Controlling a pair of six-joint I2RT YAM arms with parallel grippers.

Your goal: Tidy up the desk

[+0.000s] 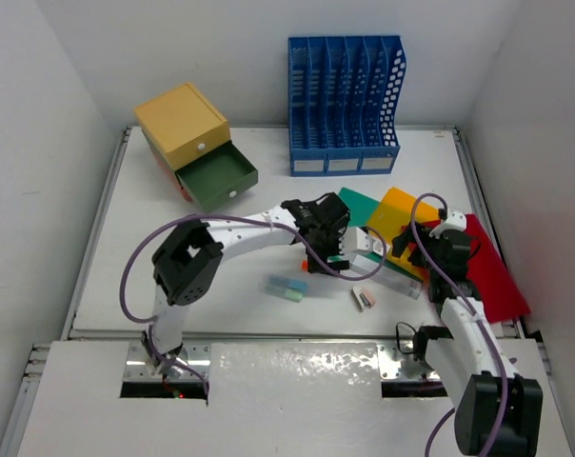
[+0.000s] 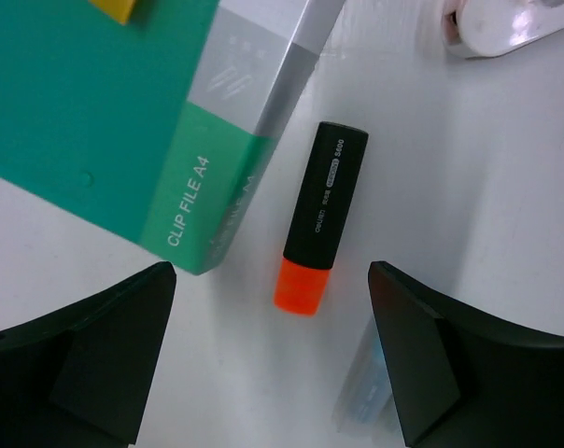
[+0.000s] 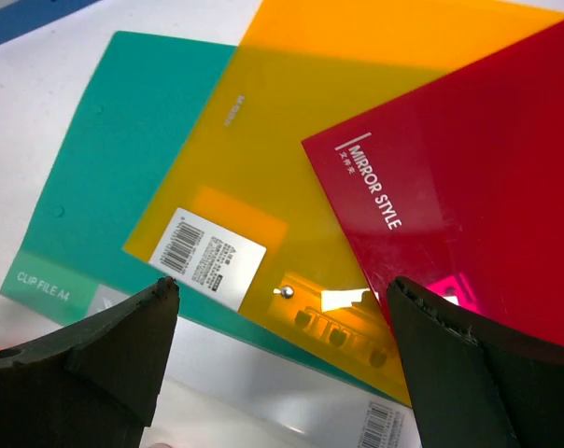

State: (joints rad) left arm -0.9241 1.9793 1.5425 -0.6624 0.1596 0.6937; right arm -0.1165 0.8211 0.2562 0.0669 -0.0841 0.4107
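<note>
Both jaws released | highlighter [image 2: 319, 219] legible: left wrist only | red folder [image 3: 487, 187] lettering: right wrist

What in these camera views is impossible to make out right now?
Top view: the bluish item and the pinkish item are too small to identify.
Left wrist view: the white object is cut off by the top edge; the pale blue thing is blurred and partly behind the left gripper.
Right wrist view: the red folder runs off the right edge; the orange folder hides part of the green folder.
</note>
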